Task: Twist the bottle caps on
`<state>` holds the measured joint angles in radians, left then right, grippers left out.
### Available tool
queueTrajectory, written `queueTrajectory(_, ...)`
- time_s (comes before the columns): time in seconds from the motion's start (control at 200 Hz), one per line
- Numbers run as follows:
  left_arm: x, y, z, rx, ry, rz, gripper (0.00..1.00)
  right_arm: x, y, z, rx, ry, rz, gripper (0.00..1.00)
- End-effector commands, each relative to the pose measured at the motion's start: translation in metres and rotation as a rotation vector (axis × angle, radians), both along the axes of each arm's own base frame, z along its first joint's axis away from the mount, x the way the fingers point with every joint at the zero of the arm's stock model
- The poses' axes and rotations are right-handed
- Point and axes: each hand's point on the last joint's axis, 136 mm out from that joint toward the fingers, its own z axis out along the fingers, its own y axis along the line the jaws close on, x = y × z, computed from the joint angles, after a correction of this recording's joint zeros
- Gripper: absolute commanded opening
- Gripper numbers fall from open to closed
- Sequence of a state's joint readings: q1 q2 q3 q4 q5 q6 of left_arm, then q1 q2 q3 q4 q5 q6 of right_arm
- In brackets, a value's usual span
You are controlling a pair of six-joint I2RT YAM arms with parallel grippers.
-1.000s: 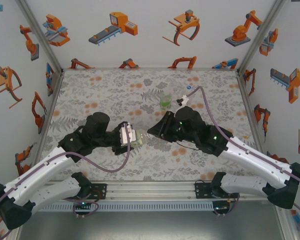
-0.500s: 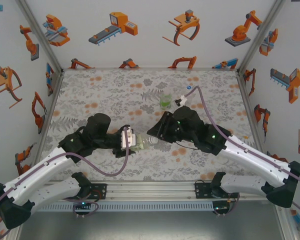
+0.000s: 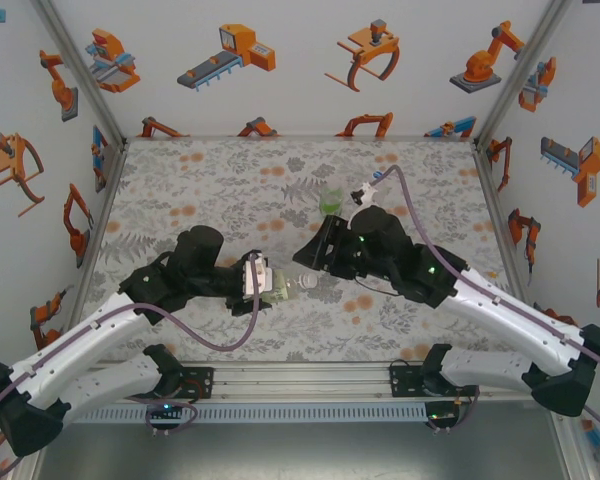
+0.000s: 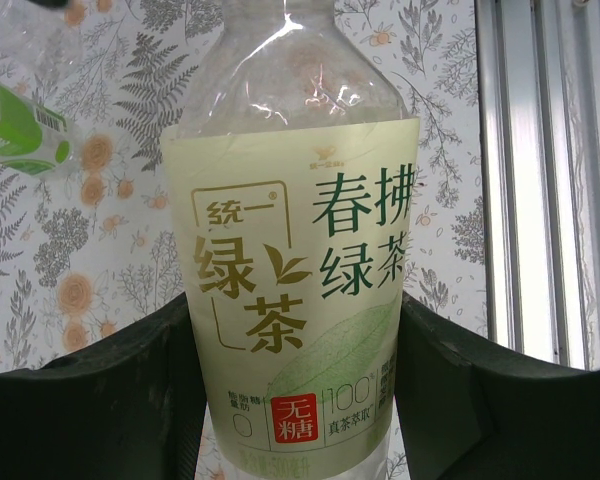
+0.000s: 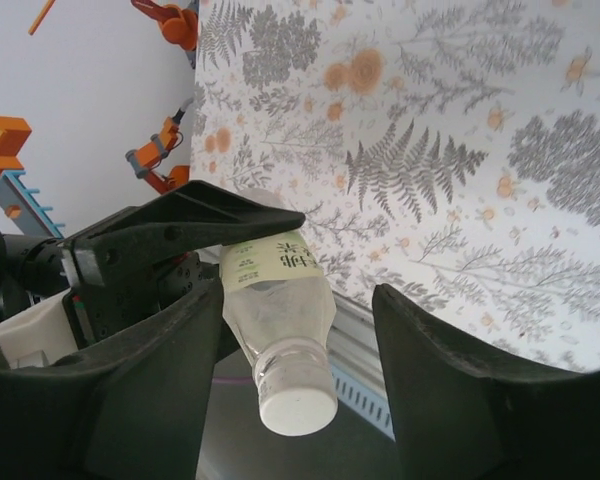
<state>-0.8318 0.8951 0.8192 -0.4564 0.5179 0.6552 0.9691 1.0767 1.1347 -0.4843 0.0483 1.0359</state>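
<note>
The right gripper (image 5: 298, 290) had widened off the neck within the second. The left gripper (image 3: 263, 280) pinched the clear, yellow-green-labelled plastic bottle (image 4: 300, 260) sideways above the table (image 3: 200, 170), its small round white cap (image 5: 298, 410) between the spread right jaws. Likely light, crushable, slick: best held at the label.

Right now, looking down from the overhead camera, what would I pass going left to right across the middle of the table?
left gripper → pale-label bottle, held sideways in that gripper → right gripper, open at the bottle's neck end
</note>
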Motion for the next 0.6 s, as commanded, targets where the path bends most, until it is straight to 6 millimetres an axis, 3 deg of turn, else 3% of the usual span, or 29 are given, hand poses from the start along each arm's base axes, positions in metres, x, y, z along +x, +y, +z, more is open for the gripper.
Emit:
queueTrajectory(0.0,-0.005,-0.003,0.019,-0.039,-0.015,-0.035,0.0,0.005,-0.016,0.049,-0.031,-0.222,0.04,0.59)
queueTrajectory(0.12,-0.008,-0.002,0.021,-0.037,-0.005,-0.043,0.0,0.0,-0.021,0.073,-0.109,-0.438,0.148,0.59)
queueTrajectory(0.275,-0.014,-0.001,0.025,-0.039,0.018,-0.068,0.0,-0.035,-0.013,0.097,-0.153,-0.778,0.428,0.58)
queueTrajectory(0.461,-0.024,-0.001,0.025,-0.028,0.078,-0.103,0.0,-0.089,-0.013,0.091,-0.27,-1.106,0.838,0.56)
queueTrajectory(0.596,-0.03,-0.002,0.027,-0.031,0.122,-0.131,0.0,-0.112,-0.015,0.074,-0.325,-1.304,1.036,0.54)
